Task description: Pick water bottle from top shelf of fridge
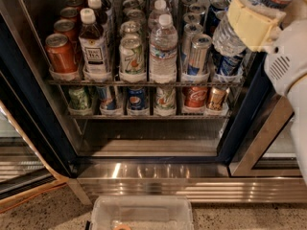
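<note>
Though cut by the upper right edge, logged hand (253,23) clamped tight round water bottle (226,38), cream pads on its middle. Bottle tilted, held apart from top shelf (144,82), at right side of fridge (158,174). On that shelf: another clear bottle (163,51), tea bottle (93,49), cans (132,54). Beneath, lower rack (144,116) of soda cans. Nearest, clear bin (141,213).
</note>
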{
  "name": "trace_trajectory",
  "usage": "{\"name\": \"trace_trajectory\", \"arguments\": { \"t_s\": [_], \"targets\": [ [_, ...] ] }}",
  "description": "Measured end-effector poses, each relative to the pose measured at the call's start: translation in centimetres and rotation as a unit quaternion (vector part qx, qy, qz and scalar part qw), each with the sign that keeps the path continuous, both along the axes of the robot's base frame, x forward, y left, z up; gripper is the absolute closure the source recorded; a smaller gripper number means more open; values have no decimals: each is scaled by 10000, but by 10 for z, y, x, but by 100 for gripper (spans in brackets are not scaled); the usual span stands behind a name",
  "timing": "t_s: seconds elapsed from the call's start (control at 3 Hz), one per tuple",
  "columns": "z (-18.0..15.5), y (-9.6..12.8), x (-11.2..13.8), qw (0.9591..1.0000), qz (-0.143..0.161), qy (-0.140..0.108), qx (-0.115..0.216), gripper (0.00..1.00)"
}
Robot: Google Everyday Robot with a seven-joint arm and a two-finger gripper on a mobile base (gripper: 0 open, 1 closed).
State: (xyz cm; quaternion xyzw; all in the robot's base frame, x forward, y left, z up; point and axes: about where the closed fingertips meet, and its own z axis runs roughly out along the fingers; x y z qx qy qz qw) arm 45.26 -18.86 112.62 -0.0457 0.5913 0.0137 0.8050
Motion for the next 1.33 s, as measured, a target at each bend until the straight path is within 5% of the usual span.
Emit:
{"name": "trace_trajectory", "arguments": {
  "t_s": [0.67, 1.0, 1.33],
  "targets": [
    [-1, 2, 1, 9996, 255, 114, -22, 100],
    [26, -41, -3, 9963, 711, 104, 461, 100],
    [34, -69, -15, 9856, 1422, 392, 829, 100]
  ]
}}
